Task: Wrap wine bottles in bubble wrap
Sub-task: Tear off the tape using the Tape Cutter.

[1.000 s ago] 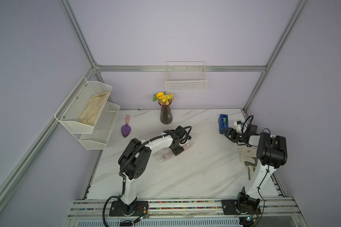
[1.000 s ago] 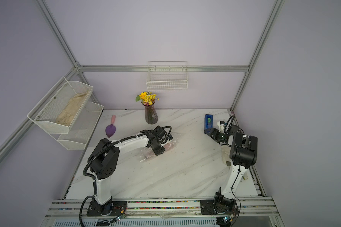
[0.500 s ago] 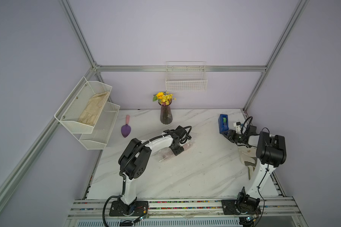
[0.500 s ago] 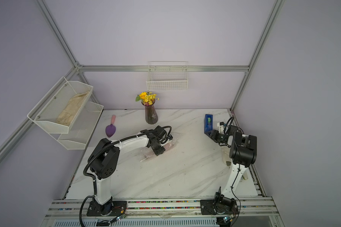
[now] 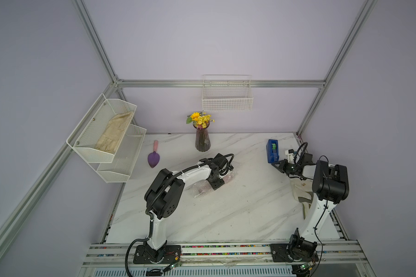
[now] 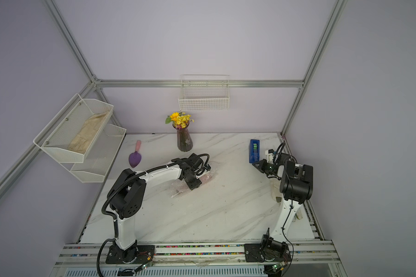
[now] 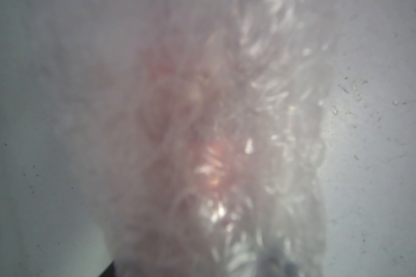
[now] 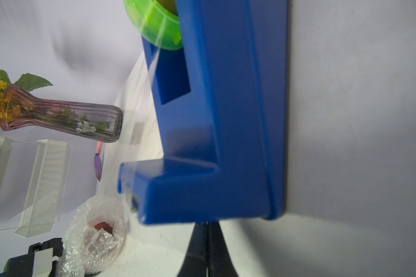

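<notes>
Mid-table the wine bottle (image 8: pixel 104 226) lies rolled in bubble wrap (image 5: pixel 202 189), pink-red blurring through. The left gripper (image 5: pixel 217 184) is down on it; its grip I cannot tell. Farther, the right gripper (image 8: pixel 206 239), pinched shut, meets the blue tape dispenser (image 5: pixel 272 151) carrying a green roll (image 8: pixel 154 24). Behind, a vase (image 5: pixel 202 141) holds yellow flowers (image 5: pixel 199 118); the mesh shelf (image 5: pixel 94 124), beige cloth (image 5: pixel 113 136).

The wine bottle (image 8: pixel 103 226) lies on its side near the middle of the marble tabletop (image 5: pixel 226 215), rolled inside the bubble wrap (image 5: pixel 200 189) — only blurred pink-red shows through. The clear, glossy film forms a loose, crinkled tube around it, set diagonally — open at the bottle's base end.
</notes>
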`<state>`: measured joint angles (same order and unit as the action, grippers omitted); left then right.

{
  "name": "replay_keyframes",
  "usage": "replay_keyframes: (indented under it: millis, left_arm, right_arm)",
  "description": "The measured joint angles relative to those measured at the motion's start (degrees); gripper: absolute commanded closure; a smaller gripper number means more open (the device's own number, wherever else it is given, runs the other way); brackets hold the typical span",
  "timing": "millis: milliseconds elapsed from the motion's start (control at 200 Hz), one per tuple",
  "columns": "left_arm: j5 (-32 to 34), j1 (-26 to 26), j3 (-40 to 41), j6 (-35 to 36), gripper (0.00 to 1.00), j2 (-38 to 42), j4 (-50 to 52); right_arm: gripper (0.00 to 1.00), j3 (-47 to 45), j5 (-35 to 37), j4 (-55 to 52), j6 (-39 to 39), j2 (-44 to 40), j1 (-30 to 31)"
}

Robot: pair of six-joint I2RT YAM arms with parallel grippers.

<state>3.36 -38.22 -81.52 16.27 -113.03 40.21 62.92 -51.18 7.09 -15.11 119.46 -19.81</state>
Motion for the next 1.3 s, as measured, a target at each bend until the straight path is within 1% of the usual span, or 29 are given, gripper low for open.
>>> replay_keyframes:
  millis: [85, 180, 425, 480, 605, 665, 750, 840, 885, 945, 1045, 1115, 1210, 1300]
  left_arm:
    - [0.0, 0.0, 0.0, 0.0, 0.56, 0.0, 0.0]
    - [0.0, 0.0, 0.0, 0.0, 0.56, 0.0, 0.0]
    - [0.0, 0.0, 0.0, 0.0, 0.56, 0.0, 0.0]
    - [0.0, 0.0, 0.0, 0.0, 0.56, 0.0, 0.0]
    - [0.1, 0.0, 0.0, 0.0, 0.56, 0.0, 0.0]
    - [0.1, 0.0, 0.0, 0.0, 0.56, 0.0, 0.0]
    - [0.1, 0.0, 0.0, 0.0, 0.56, 0.0, 0.0]
    - [0.1, 0.0, 0.0, 0.0, 0.56, 0.0, 0.0]
    - [0.0, 0.0, 0.0, 0.0, 0.56, 0.0, 0.0]
    - [0.0, 0.0, 0.0, 0.2, 0.56, 0.0, 0.0]
    - [-0.6, 0.2, 0.0, 0.5, 0.58, 0.0, 0.0]
    - [-1.4, 0.4, 0.0, 0.5, 0.58, 0.0, -0.1]
    - [-2.6, 0.7, 0.0, 0.7, 0.58, 0.0, -0.1]
    - [-4.3, 1.1, 0.2, 1.2, 0.58, 0.0, -0.3]
  right_arm:
    - [1.0, 0.2, 1.9, -1.4, 0.5, -0.7, 0.2]
    - [1.0, 1.5, 6.2, -5.6, 1.7, -2.2, 0.4]
    - [1.0, 6.3, 21.7, -17.7, 4.5, -3.3, 0.9]
    - [1.0, 6.8, 23.4, -19.0, 5.1, -3.4, 0.9]
    - [1.0, 9.4, 30.8, -22.3, 6.4, -3.4, 2.3]
    - [1.0, 9.8, 33.0, -22.9, 6.8, -3.5, 2.8]
    - [1.0, 9.7, 36.2, -23.8, 7.2, -4.3, 3.6]
    - [1.0, 7.5, 38.9, -25.4, 7.8, -7.2, 4.0]
    - [1.0, 5.5, 38.9, -26.1, 8.0, -9.6, 4.0]
    - [1.0, 2.3, 36.8, -26.5, 8.6, -14.9, 3.9]
    - [1.0, -1.6, 28.7, -24.8, 9.0, -25.4, 4.2]
    - [1.0, -2.8, 21.6, -22.2, 8.9, -31.3, 6.0]
    - [1.0, -4.2, 14.0, -18.5, 8.8, -34.7, 9.9]
    - [1.0, -8.6, 6.0, -14.6, 7.4, -35.4, 12.7]
